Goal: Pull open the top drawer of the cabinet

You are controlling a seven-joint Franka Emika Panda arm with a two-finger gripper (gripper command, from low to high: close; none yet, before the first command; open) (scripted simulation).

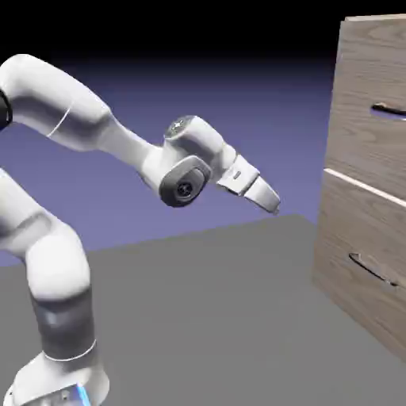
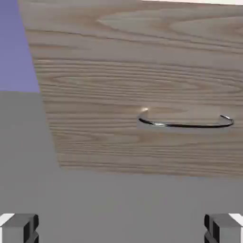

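Note:
The cabinet (image 1: pixel 361 230) stands at the exterior view's right, tall and light brown. Its top drawer (image 1: pixel 369 139) carries a slim dark handle (image 1: pixel 388 111) near the picture's edge, above a pale seam (image 1: pixel 361 184). My gripper (image 1: pixel 272 203) hangs in the air well to the left of the cabinet, at about the seam's height, tilted down toward it and touching nothing. The hand view shows the bottom drawer (image 2: pixel 118 71) with its curved handle (image 2: pixel 185 124), reaching down to the table. My gripper (image 2: pixel 121 232) is open, its fingertips (image 2: pixel 20 228) far apart with nothing between them.
The bottom drawer's handle (image 1: pixel 371 270) shows low on the cabinet front. Grey table (image 1: pixel 206 317) lies between the arm and the cabinet. A blue-violet backdrop (image 2: pixel 12 47) shows left of the cabinet's edge.

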